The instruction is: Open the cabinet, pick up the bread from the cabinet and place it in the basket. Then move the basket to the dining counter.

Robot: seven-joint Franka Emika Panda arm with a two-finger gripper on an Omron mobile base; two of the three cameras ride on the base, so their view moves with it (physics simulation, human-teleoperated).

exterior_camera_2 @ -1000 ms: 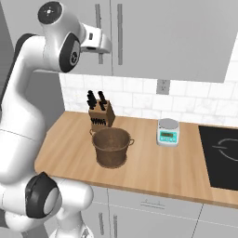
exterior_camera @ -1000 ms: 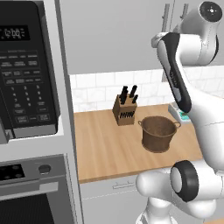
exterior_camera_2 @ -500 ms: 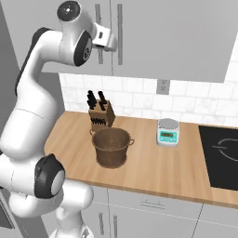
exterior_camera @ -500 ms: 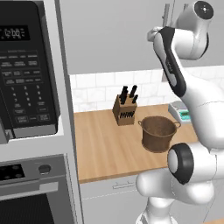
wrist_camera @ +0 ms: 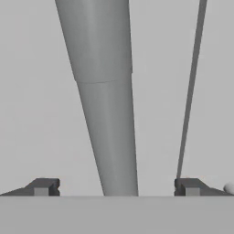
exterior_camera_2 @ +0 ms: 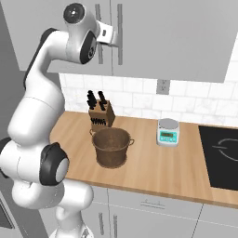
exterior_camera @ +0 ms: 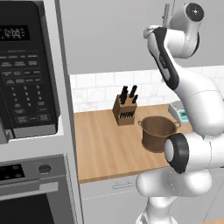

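The light grey cabinet (exterior_camera_2: 158, 37) is shut, so the bread is hidden. My gripper (exterior_camera_2: 116, 41) is raised to the left door's silver bar handle (exterior_camera_2: 120, 28). In the hand view the gripper (wrist_camera: 115, 187) is open, and the handle (wrist_camera: 107, 114) runs between its two dark fingertips (wrist_camera: 43, 187) without touching them. The seam between the doors (wrist_camera: 189, 91) is just beside it. Below, the brown basket (exterior_camera_2: 111, 146) stands upright on the wooden worktop (exterior_camera_2: 153, 169); in the left base view the basket (exterior_camera: 157, 133) is partly behind my arm. The dining counter is out of view.
A knife block (exterior_camera_2: 101, 115) stands just behind the basket. A small white scale (exterior_camera_2: 168, 131) sits to its right, then a black cooktop (exterior_camera_2: 223, 155). A black microwave (exterior_camera: 26, 74) and an oven (exterior_camera: 30, 192) fill the left side. White drawer fronts (exterior_camera_2: 153, 209) are below the worktop.
My arm has swung inward and reached up and forward, bringing the open gripper onto the cabinet handle. The basket and the other things have not moved.
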